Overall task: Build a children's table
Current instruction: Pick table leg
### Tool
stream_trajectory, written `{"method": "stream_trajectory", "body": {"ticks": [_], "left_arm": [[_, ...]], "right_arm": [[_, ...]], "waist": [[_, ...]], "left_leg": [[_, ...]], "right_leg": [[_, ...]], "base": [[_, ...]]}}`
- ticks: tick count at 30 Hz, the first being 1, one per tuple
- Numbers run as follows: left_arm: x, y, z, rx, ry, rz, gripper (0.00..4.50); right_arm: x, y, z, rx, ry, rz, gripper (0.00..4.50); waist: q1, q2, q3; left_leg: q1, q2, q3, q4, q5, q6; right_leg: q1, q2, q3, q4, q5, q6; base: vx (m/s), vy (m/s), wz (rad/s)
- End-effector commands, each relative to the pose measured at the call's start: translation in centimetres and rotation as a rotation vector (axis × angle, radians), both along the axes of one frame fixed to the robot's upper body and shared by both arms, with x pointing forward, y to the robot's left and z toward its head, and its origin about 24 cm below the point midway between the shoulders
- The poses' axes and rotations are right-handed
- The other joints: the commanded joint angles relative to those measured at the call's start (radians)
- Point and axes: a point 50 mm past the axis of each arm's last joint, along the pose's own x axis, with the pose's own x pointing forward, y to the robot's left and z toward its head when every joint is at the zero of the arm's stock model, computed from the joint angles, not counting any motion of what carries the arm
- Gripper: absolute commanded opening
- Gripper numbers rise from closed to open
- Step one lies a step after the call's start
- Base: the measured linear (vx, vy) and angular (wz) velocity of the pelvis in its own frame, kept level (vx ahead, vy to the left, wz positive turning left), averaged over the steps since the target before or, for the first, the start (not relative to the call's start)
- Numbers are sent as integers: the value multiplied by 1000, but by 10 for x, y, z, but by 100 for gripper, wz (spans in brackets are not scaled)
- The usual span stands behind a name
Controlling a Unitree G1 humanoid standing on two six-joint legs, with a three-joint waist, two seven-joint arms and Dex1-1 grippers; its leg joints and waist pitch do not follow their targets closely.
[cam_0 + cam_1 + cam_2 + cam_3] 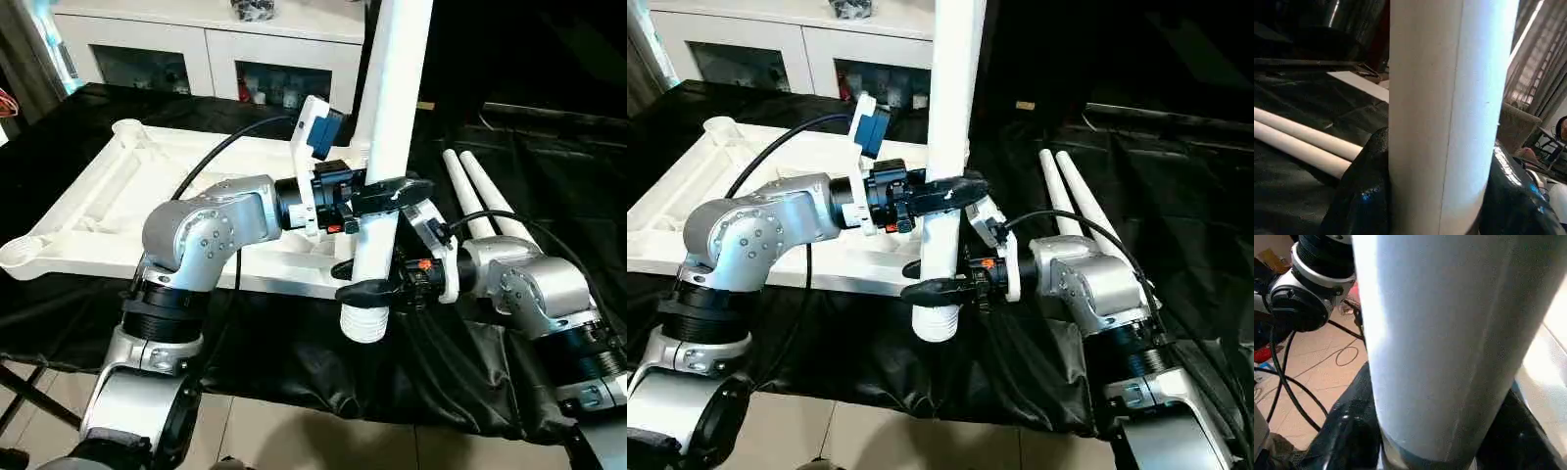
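Observation:
A long white table leg (pixel 394 98) stands nearly upright above the table's front edge, its ringed lower end (pixel 363 323) hanging free. My left gripper (pixel 390 193) is shut on the leg at mid-height, black fingers (pixel 1359 196) on both sides. My right gripper (pixel 366 280) clasps the same leg lower down, just above the ringed end, with its fingers (pixel 1344 433) pressed to either side. The white tabletop (pixel 98 196) lies underside up on the black cloth to the left, ribs and round corner sockets (pixel 127 127) showing.
Two more white legs (pixel 478 196) lie side by side on the black cloth at the right. A white cabinet with glass doors (pixel 196 49) stands behind the table. Tiled floor (pixel 294 431) shows below the table's front edge.

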Motion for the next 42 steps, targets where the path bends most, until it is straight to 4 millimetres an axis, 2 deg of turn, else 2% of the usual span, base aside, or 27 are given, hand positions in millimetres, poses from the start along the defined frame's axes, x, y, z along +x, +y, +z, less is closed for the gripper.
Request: {"method": "stream_trajectory", "body": {"ticks": [1,4,13,15,19,20,24,27,34,35,39,42], "left_arm": [[-5,-3,5,-5,-30,-41,183],[-5,-3,5,-2,-30,-41,183],[-4,-2,5,0,-33,-48,183],[-4,-2,6,0,-34,-50,183],[-4,-2,6,0,-35,-54,183],[-4,-3,6,-2,-35,-57,183],[-5,-3,6,0,-36,-62,183],[-5,-2,6,2,-37,-63,183],[-5,-1,5,16,-61,-68,183],[-5,-2,5,20,-63,-60,239],[-2,0,8,-36,-39,-35,258],[4,2,11,-55,-77,42,296]], "right_arm": [[7,-4,4,-19,-30,-46,261],[8,-5,6,-16,-32,-59,296],[7,-12,7,-6,-10,-60,299],[6,-12,7,-5,-8,-56,299],[4,-12,7,-1,10,-44,299],[4,-12,6,-2,13,-44,272],[4,-12,5,-2,19,-44,259],[4,-12,5,-2,20,-45,221],[6,-9,5,4,7,-58,196],[6,-8,5,5,4,-60,195],[7,-6,5,25,-9,-96,193],[7,-5,4,50,-19,-135,192]], "waist": [[4,-16,-83],[4,-16,-83],[4,-14,-83],[4,-10,-84],[5,-12,-84],[4,-12,-84],[5,-11,-84],[4,-11,-84],[5,-8,-84],[5,-6,-85],[3,-5,-84],[3,-5,-84]], "left_leg": [[5,20,-1,-53,-80,49],[5,19,-1,-53,-83,48],[5,19,-1,-53,-84,48],[6,20,-1,-53,-86,46],[5,19,-1,-52,-84,48],[5,19,-1,-52,-85,48],[5,20,-2,-52,-88,47],[6,20,-2,-52,-87,46],[6,19,-2,-52,-92,41],[7,20,-2,-52,-92,40],[7,19,-2,-52,-96,37],[7,20,-2,-53,-100,35]], "right_leg": [[66,-71,45,-66,-187,-185],[67,-71,45,-66,-189,-183],[68,-71,45,-65,-177,-191],[67,-71,45,-65,-175,-192],[69,-70,45,-64,-165,-196],[69,-70,45,-65,-168,-196],[69,-71,45,-64,-168,-197],[68,-70,44,-64,-166,-199],[68,-70,45,-64,-165,-200],[68,-71,45,-63,-161,-201],[68,-70,45,-64,-159,-206],[68,-70,45,-65,-164,-202]], "base": [[0,0,0],[0,0,0],[0,0,0],[0,0,0],[0,0,0],[0,0,0],[0,0,0],[0,0,0],[0,0,0],[0,0,0],[0,0,0],[0,0,0]]}}
